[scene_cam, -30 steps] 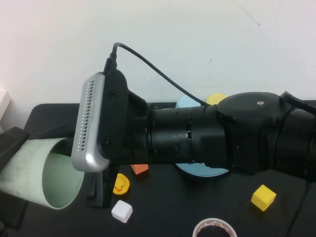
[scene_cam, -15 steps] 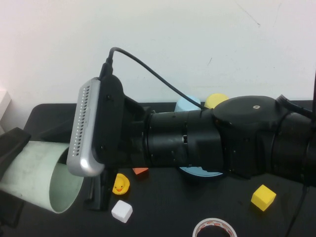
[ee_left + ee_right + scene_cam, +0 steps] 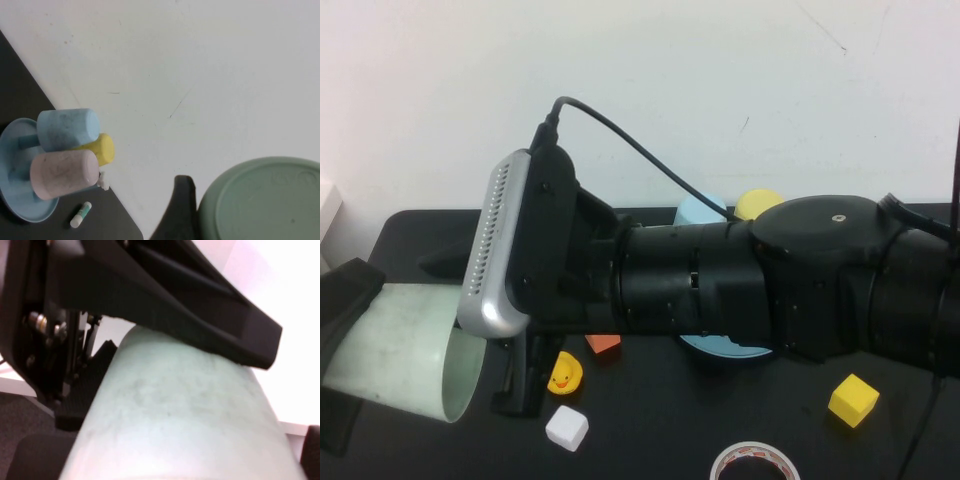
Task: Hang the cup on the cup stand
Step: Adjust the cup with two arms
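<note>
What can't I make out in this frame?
- Cup stand: high view, mostly behind the right arm.
- Right tool: beside the cup, hidden by its wrist camera in the high view.
- Left tool: gripping the cup, cut off by the high view's left edge.
- Free pegs: left wrist view, hung cups cover them.

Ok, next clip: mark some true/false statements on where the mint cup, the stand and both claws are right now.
1. The left claw holds the cup on its side. True.
2. The cup hangs on the cup stand. False: it is away from the stand, in the left claw.
3. The right claw is beside the cup's open mouth. True.
4. The cup stand is bare. False: a pink cup, blue cup and yellow cup are on it.
5. A yellow block lies on the table. True.
</note>
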Action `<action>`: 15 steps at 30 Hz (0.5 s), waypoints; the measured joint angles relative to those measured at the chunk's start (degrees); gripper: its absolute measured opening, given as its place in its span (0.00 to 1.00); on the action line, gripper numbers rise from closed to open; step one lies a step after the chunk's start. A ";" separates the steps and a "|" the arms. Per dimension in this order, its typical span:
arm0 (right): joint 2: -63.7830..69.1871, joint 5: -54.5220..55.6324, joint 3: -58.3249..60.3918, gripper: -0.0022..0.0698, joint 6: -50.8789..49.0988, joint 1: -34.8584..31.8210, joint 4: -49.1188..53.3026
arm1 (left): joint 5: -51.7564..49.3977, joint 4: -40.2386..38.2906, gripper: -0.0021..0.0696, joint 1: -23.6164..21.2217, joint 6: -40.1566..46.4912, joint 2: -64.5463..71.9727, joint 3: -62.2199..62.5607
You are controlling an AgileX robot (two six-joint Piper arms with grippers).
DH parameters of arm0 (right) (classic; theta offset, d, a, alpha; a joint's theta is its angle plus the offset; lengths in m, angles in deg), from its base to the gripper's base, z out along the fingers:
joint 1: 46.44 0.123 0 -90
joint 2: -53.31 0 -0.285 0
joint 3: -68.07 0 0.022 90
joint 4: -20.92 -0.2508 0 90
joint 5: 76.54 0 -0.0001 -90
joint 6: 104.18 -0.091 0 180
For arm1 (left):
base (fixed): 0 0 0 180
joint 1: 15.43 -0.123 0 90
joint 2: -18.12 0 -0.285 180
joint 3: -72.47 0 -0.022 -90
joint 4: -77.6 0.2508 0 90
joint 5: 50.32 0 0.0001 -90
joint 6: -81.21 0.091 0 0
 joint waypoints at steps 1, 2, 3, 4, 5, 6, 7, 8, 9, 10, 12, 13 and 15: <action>0.00 0.00 0.00 0.36 0.00 0.00 0.00 | 0.00 0.00 0.83 0.00 0.00 0.00 0.00; 0.00 0.00 0.00 0.37 0.00 0.00 0.00 | 0.00 0.00 0.83 0.00 0.00 0.00 0.00; 0.00 0.00 0.16 0.37 0.00 0.00 0.00 | 0.10 0.00 0.83 0.00 -0.24 0.00 0.00; 0.00 0.00 0.15 0.37 0.00 0.00 0.00 | 0.09 0.00 0.83 0.00 -0.40 0.00 0.00; 0.00 0.00 0.15 0.37 -0.02 0.00 0.00 | 0.25 0.00 0.83 0.00 -0.88 0.00 0.00; 0.00 0.00 0.15 0.37 -0.02 0.00 0.00 | 0.40 0.12 0.83 0.00 -1.30 0.00 0.00; 0.00 0.00 0.15 0.37 -0.02 0.00 0.00 | 0.65 0.12 0.83 0.00 -1.43 0.00 0.00; 0.00 0.00 0.15 0.37 -0.02 0.00 0.00 | 0.88 0.21 0.83 0.00 -1.58 0.00 0.00; 0.00 0.00 0.15 0.37 -0.02 0.00 0.00 | 1.24 0.21 0.82 0.00 -1.67 0.00 0.00; 0.00 0.03 0.15 0.37 -0.02 0.00 0.00 | 1.52 0.21 0.82 0.00 -1.67 0.00 0.00; 0.00 0.13 0.15 0.37 -0.02 0.00 0.00 | 2.07 0.21 0.82 0.00 -1.67 0.00 0.00; 0.00 0.13 0.15 0.37 -0.02 0.00 0.00 | 2.22 0.21 0.82 0.00 -1.67 0.00 0.00; 0.00 0.25 0.15 0.38 -0.02 0.00 0.00 | 2.62 0.21 0.82 0.00 -1.79 0.00 0.00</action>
